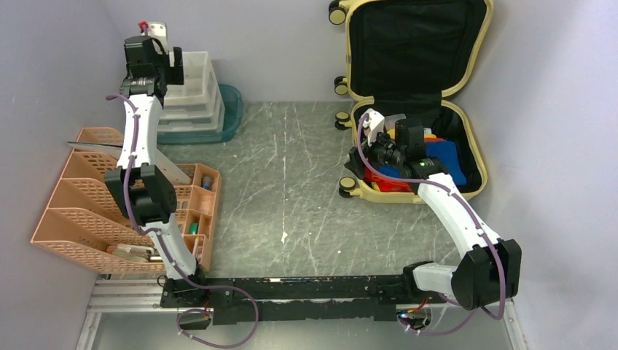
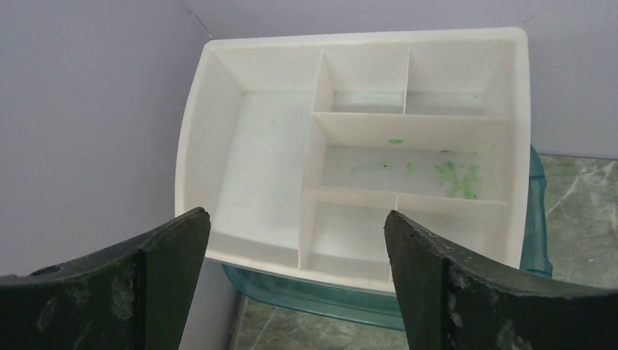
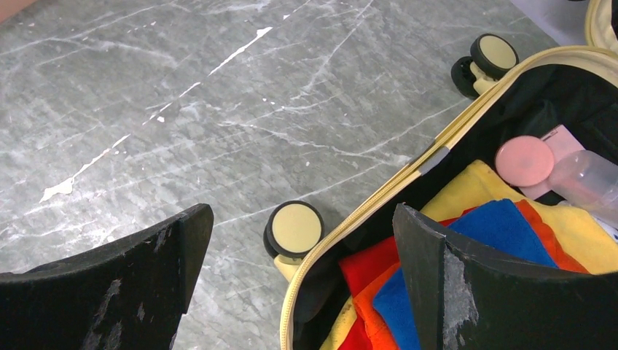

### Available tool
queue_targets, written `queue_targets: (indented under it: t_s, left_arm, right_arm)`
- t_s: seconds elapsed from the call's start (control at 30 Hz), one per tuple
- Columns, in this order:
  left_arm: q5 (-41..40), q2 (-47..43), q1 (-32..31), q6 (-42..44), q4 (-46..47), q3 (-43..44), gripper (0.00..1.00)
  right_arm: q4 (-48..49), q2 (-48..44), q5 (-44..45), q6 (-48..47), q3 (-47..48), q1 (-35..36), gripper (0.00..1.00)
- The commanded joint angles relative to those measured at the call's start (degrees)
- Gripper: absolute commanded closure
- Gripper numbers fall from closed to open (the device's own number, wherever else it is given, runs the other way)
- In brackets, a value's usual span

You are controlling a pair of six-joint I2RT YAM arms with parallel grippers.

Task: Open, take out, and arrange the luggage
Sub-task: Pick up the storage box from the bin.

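The luggage (image 1: 415, 51) lies open just below our right claw (image 3: 302, 215), lid propped up behind it; that claw hovers spread wide over the case's rim, a wheel (image 3: 295, 228) beneath the gap and bright folded cloths (image 3: 503, 226) under one finger. Our left claw (image 2: 295, 219), well apart, also spread and holding nothing, hangs above a white divided tray (image 2: 193, 146) sitting in a teal tray (image 2: 306, 295).

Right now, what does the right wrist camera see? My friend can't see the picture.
The open right claw hangs over the edge of an open yellow suitcase lying on a grey marble table. Inside are red, blue and yellow cloths, a pink disc and a clear bottle.
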Motion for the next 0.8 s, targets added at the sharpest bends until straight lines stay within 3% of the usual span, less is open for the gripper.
queue_targets:
  t_s: [0.0, 0.53, 0.77]
  left_arm:
    - [6.22, 0.61, 1.34, -4.49, 4.10, -0.60, 0.06]
    - [9.59, 2.98, 2.86, -9.28, 10.07, -5.70, 0.19]
    - [6.09, 5.23, 2.98, -9.10, 10.32, -4.80, 0.26]
  right_arm:
    - [3.35, -0.08, -0.28, -0.09, -0.49, 0.17, 0.00]
    - [3.41, 1.02, 0.25, -0.73, -0.76, 0.17, 0.00]
    - [3.24, 1.20, 0.52, -1.06, -0.76, 0.22, 0.00]
